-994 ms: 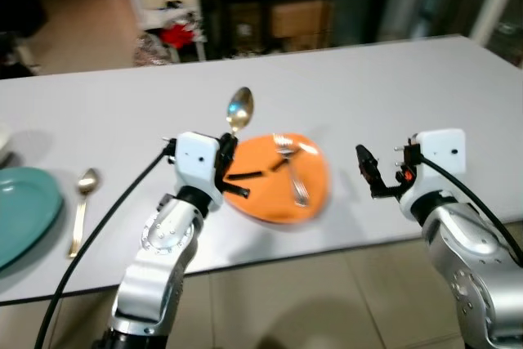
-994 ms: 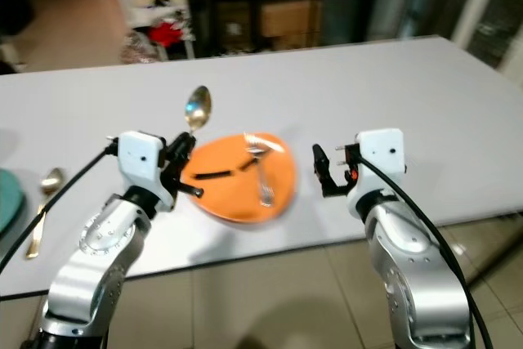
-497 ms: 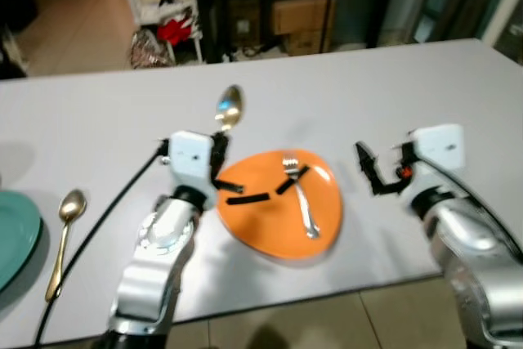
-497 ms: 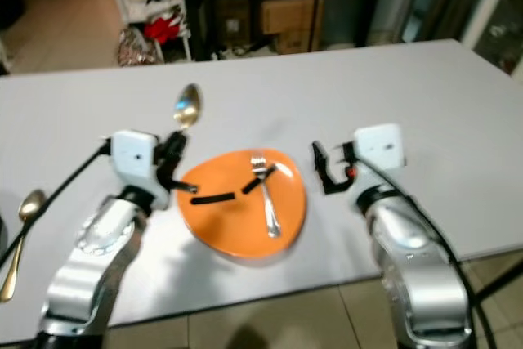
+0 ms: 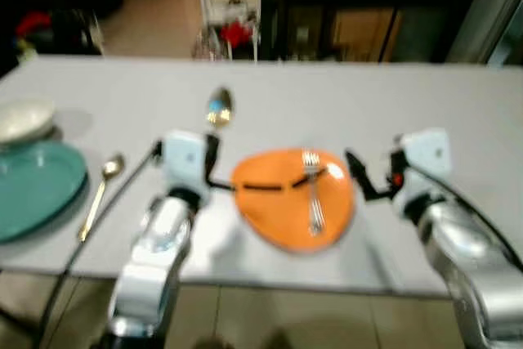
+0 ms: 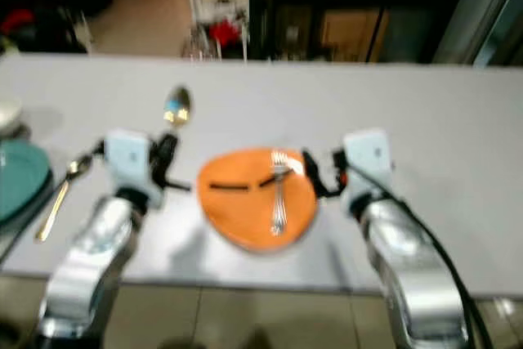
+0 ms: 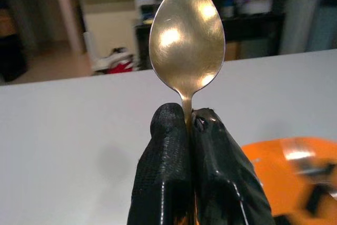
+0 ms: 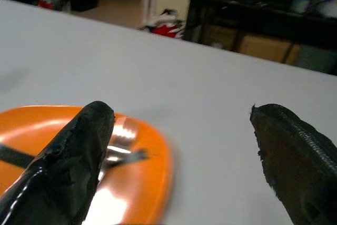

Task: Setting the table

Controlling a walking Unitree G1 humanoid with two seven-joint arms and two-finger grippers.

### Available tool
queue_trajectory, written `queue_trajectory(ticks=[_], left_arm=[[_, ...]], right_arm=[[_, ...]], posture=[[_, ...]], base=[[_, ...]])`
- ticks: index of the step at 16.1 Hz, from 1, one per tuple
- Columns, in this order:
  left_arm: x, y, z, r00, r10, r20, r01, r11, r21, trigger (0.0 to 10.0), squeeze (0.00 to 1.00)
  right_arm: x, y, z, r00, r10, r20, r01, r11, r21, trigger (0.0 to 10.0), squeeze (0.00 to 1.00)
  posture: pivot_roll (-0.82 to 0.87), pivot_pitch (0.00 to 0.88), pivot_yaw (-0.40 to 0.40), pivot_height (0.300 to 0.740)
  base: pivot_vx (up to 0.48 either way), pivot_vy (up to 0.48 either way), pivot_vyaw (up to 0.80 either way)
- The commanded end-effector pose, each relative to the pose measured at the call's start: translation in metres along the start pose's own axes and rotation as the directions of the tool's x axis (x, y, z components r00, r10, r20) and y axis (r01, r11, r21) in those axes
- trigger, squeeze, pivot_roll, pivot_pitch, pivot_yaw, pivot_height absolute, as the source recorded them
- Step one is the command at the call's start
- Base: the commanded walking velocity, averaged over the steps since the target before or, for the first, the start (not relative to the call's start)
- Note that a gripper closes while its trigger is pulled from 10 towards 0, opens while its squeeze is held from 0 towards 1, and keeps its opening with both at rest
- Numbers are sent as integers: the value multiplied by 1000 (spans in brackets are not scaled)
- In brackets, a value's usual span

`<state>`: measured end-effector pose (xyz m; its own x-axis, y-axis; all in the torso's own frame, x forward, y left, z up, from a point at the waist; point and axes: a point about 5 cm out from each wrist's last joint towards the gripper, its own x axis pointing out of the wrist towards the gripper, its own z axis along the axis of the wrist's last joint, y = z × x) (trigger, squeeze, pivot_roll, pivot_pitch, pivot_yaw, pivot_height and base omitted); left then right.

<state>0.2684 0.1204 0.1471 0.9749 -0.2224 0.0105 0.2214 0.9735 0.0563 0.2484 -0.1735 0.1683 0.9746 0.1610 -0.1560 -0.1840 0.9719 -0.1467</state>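
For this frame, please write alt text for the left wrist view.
The left gripper, shut, holds a gold metal spoon upright by its handle, bowl on top, above a white table. An orange plate lies at one edge.

The head camera has swung round: the white table [image 5: 458,112] now runs level across the frame where its far edge slanted a second ago, and more of the robot's left side has come into sight. The teal plate [image 5: 33,190], first cut off at the frame edge, now shows most of its width, with a pale bowl [image 5: 23,118] newly in view just behind it. Relative to the left gripper [image 5: 211,153], the orange plate [image 5: 270,202] has come from just below the fingers to beside them, and the fork [image 5: 314,194] on it now points straight away from the robot.
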Motion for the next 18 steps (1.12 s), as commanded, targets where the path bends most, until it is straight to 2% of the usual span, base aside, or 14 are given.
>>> queue_trajectory(ticks=[1, 4, 7, 9, 10, 11, 12, 13, 14, 16, 17, 18], left_arm=[[1, 5, 0, 1000, 14, -4, -14, 1000, 12, 10000, 0], [3, 1, -2, 1000, -10, -11, 10, 1000, -22, 10000, 0], [13, -3, -14, 995, -52, -82, 52, 999, -3, 10000, 0], [26, -1, -20, 987, -59, -150, 61, 998, 11, 10000, 0], [39, 2, -24, 977, -69, -200, 74, 997, 17, 10000, 0], [42, 3, -25, 975, -69, -209, 74, 997, 16, 10000, 0], [55, 10, -27, 964, -28, -264, 36, 999, 24, 10000, 0], [59, 12, -26, 962, -16, -273, 26, 999, 31, 10000, 0], [65, 14, -28, 954, -12, -299, 13, 1000, 1, 10000, 0], [70, 13, -31, 939, -2, -344, -21, 998, -63, 10000, 0], [74, 11, -31, 934, 7, -357, -41, 995, -87, 10000, 0], [76, 11, -33, 925, 20, -379, -57, 995, -88, 10000, 0]], right_arm=[[1, 0, 1, 1000, 4, 5, -4, 1000, 7, 10000, 0], [-1, -5, 2, 1000, -24, 8, 24, 1000, 0, 10000, 0], [-6, -7, -2, 1000, -21, -12, 21, 1000, -1, 10000, 0], [-6, -1, -2, 999, 45, -26, -45, 999, -16, 10000, 0], [-6, 3, -1, 994, 104, -32, -104, 995, 2, 10000, 0], [-7, 4, -2, 993, 116, -31, -116, 993, 10, 10000, 0], [-8, 6, 0, 982, 185, -20, -185, 983, 5, 10000, 0], [-11, 7, 1, 975, 221, -16, -221, 975, 6, 10000, 0], [-16, 9, 0, 954, 299, -19, -299, 954, 6, 10000, 0], [-24, 11, -2, 906, 422, -48, -424, 904, -50, 10000, 0], [-30, 14, -1, 858, 511, -58, -514, 857, -51, 10000, 0], [-32, 14, -1, 839, 540, -73, -544, 836, -71, 10000, 0]], posture=[[-42, 0, 32, 740], [-59, 0, 43, 740], [-77, 0, 37, 740], [-78, 0, 33, 740], [-80, 0, 38, 740], [-86, 0, 49, 740], [-94, 0, 65, 740], [-100, 0, 81, 740], [-115, 0, 106, 740], [-110, 0, 111, 740], [-113, 0, 111, 740], [-114, 0, 112, 740]], base=[[0, -480, 0], [0, -104, 0], [0, 0, 0], [0, 0, 0], [0, 0, 0], [0, 0, 0], [0, 0, 0], [0, 0, 0], [0, 0, 0], [0, 0, 0], [0, 0, 0], [0, 0, 0]])
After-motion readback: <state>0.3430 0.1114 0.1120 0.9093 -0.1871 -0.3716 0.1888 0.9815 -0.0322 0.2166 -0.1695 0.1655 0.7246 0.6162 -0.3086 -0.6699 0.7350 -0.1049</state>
